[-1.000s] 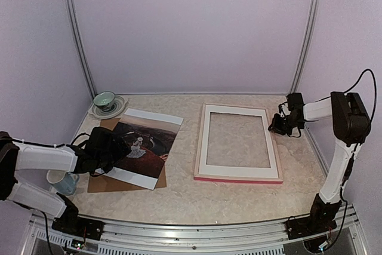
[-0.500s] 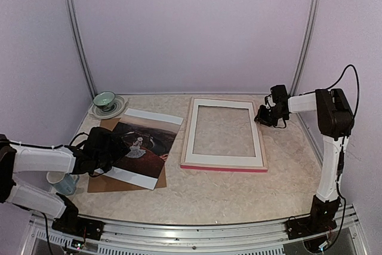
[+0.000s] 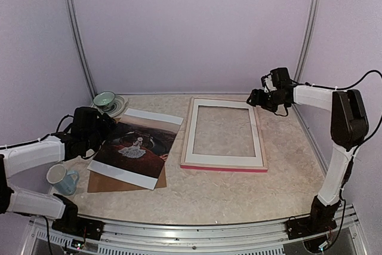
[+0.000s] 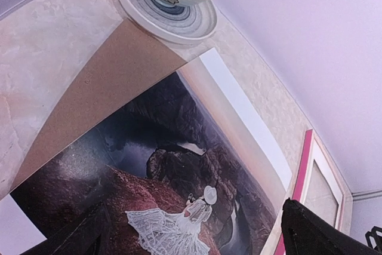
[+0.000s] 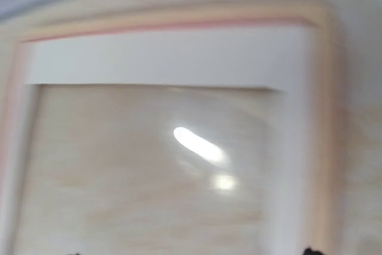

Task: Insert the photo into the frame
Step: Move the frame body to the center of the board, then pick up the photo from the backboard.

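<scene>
The photo (image 3: 138,147), dark reddish-brown with a small figure in white, lies flat at centre left on a brown backing board (image 3: 98,182). In the left wrist view the photo (image 4: 179,165) fills the lower half. My left gripper (image 3: 102,131) hovers at its far left edge, open, its dark fingers (image 4: 316,231) spread wide over the print. The frame (image 3: 224,162), pale wood with a pink near edge and a white mat inside, lies flat right of the photo. My right gripper (image 3: 253,98) hangs above the frame's far right corner, open and off it. The right wrist view is blurred and shows the frame (image 5: 325,117).
A teal bowl on a saucer (image 3: 106,102) stands at the back left, just beyond the board; the same saucer (image 4: 167,19) shows in the left wrist view. A pale mug (image 3: 61,177) sits near the left front, under my left arm. The enclosure walls close in on both sides.
The right gripper slid the frame left toward the photo, then opened and lifted off its far right corner. The left gripper drew back off the photo's left side.
</scene>
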Robot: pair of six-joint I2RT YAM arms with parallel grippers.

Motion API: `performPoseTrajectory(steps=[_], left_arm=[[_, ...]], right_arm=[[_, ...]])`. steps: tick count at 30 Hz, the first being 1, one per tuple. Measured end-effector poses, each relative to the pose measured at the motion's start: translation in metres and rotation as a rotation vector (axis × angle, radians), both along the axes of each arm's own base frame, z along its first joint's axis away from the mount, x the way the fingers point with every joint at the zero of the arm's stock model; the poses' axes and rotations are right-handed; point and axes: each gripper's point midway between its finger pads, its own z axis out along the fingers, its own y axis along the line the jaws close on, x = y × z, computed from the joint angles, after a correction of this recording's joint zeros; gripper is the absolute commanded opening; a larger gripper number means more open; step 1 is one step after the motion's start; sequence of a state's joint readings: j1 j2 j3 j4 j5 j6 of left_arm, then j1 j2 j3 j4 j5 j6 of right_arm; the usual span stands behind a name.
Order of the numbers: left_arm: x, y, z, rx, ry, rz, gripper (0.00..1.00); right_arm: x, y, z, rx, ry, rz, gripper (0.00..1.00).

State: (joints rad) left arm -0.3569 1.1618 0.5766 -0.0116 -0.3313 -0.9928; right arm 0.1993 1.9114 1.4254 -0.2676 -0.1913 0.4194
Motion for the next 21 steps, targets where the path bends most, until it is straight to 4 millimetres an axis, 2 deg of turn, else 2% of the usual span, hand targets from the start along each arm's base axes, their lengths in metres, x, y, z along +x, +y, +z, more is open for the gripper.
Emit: performPoseTrajectory(steps=[2,5,10,15,18,21], left_arm=[[0.004,0.002,0.008,0.000,-0.014,0.004,0.99],[0.008,0.009,0.008,-0.005,-0.003,0.018,0.99],[0.023,0.038,-0.004,0.001,0.056,0.064,0.99],[0.051,0.048,0.000,0.050,0.086,0.038,0.99],[0.068,0.045,0.002,0.061,0.090,-0.004,0.99],[0.079,0.040,-0.006,0.059,0.110,-0.041,0.99]], right_arm=[[-0.007,0.026,0.026,0.011,-0.050,0.054,0.80],[-0.019,0.084,0.057,0.043,-0.114,0.162,0.82],[-0.061,0.192,0.077,0.124,-0.135,0.363,0.97],[-0.105,0.293,0.078,0.236,-0.103,0.526,0.99],[-0.134,0.336,0.065,0.321,-0.026,0.583,0.99],[-0.151,0.363,0.049,0.379,0.055,0.603,0.99]])
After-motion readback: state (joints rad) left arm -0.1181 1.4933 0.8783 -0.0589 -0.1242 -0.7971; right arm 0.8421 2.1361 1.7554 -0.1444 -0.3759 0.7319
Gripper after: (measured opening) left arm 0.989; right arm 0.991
